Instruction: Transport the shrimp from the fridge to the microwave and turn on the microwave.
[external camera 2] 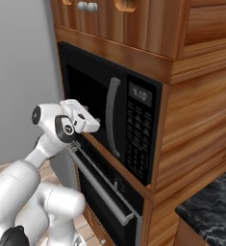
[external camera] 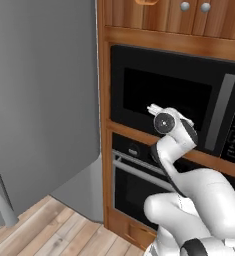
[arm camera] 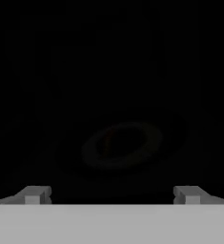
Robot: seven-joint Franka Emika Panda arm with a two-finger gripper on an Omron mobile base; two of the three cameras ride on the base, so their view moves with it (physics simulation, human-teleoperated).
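The gripper (arm camera: pixel 111 194) is standing fully spread and holding nothing, hovering just in front of the dark window of the closed microwave (external camera: pixel 139 80); through the glass the round turntable (arm camera: pixel 123 145) is showing dimly, with a faint reddish fleck on it that may be the shrimp, though it is too dark to tell. With the door shut, the step in hand is probably starting the oven, so the hand should be travelling right, past the vertical handle (external camera 2: pixel 112 115), to the keypad (external camera 2: pixel 137 132) and pressing squarely with one fingertip.

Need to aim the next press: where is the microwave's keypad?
The keypad sits on the microwave front's right side, right of the grey vertical handle, above the oven.
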